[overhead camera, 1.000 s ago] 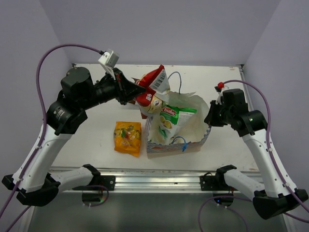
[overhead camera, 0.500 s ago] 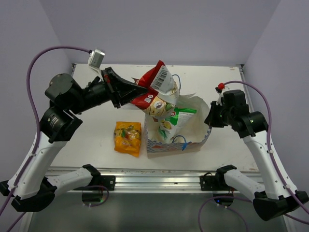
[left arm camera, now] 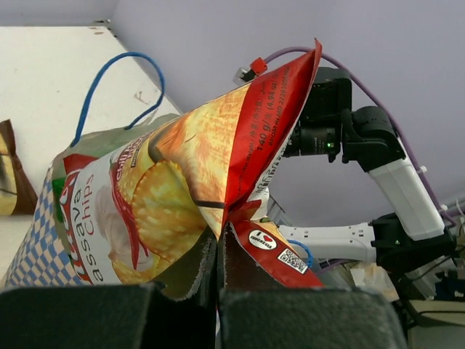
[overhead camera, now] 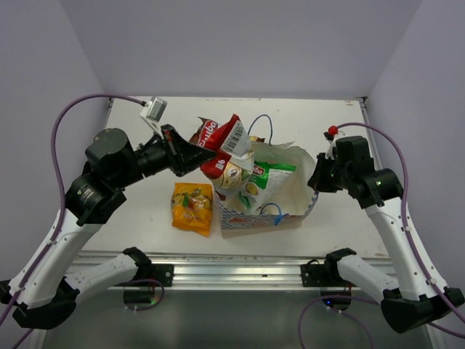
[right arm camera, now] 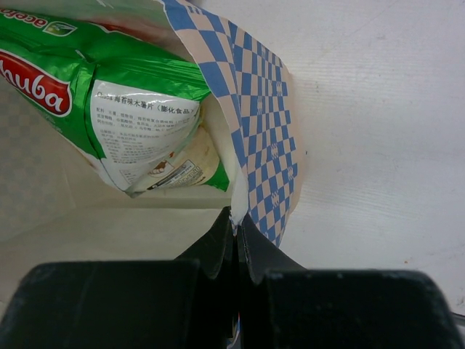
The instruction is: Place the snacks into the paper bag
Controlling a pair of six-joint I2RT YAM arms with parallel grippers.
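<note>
Jaws on the left pinch red packet [overhead camera: 231, 142] above paper bag [overhead camera: 254, 221].

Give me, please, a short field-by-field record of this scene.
left fingers: shut on red packet, held at the mouth of the paper bag
right fingers: shut on the paper bag rim
green packet: inside the paper bag
orange packet: on the table, left of the paper bag
</note>
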